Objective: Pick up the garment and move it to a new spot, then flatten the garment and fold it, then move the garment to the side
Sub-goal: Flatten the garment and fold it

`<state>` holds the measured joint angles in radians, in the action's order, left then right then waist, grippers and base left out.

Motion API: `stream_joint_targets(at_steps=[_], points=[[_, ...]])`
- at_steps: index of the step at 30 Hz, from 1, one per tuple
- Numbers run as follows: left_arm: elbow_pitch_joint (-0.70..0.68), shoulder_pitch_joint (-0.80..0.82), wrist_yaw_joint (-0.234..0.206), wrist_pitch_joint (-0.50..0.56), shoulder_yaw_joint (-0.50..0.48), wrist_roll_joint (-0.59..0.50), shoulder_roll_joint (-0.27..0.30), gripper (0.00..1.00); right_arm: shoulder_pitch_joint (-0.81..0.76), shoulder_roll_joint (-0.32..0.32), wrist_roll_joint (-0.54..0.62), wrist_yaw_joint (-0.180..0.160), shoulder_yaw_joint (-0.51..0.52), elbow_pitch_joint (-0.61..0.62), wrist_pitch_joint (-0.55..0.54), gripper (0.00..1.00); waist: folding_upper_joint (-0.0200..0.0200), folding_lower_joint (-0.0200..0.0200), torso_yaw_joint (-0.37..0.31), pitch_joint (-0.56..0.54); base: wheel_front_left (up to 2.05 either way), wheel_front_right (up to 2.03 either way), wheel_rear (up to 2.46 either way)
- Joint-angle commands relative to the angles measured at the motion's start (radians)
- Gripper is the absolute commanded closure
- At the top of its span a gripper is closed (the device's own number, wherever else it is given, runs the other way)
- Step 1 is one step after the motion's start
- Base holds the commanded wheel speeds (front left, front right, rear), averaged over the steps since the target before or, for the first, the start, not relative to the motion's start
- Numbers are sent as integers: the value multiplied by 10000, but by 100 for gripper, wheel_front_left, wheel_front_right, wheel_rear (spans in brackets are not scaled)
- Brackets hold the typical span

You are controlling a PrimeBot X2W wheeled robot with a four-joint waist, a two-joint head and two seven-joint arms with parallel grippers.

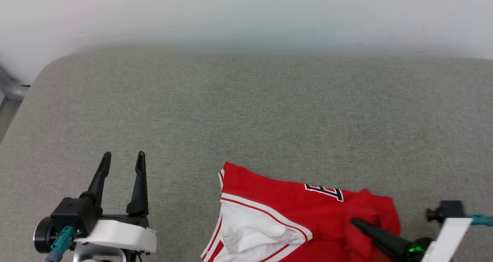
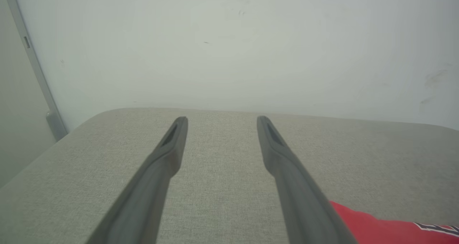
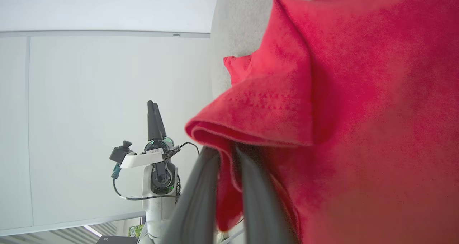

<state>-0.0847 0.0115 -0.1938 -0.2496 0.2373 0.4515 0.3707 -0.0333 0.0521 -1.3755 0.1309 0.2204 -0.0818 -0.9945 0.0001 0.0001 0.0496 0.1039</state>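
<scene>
Garment [image 3: 358,111] pinched in R hand [image 3: 228,154], wrist cam.

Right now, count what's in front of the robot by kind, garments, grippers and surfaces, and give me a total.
garment: 1, red with white panels
grippers: 2, the left gripper open over bare cloth-free surface, the right gripper shut on the garment
grey padded surface: 1
Total: 4
</scene>
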Motion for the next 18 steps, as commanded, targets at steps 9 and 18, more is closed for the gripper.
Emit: stream_joint_targets(at_steps=[9,18], points=[[-22,350,17,143,92,-16,101,0,872,-29,-1385,-5,-3574,-410,1775,100,-1,-1,502,162,0,0,0],[12,783,143,61,170,2,-33,0,1892,-21,-1818,-5,-5696,-911,3412,100,-1,-1,852,827,0,0,0]])
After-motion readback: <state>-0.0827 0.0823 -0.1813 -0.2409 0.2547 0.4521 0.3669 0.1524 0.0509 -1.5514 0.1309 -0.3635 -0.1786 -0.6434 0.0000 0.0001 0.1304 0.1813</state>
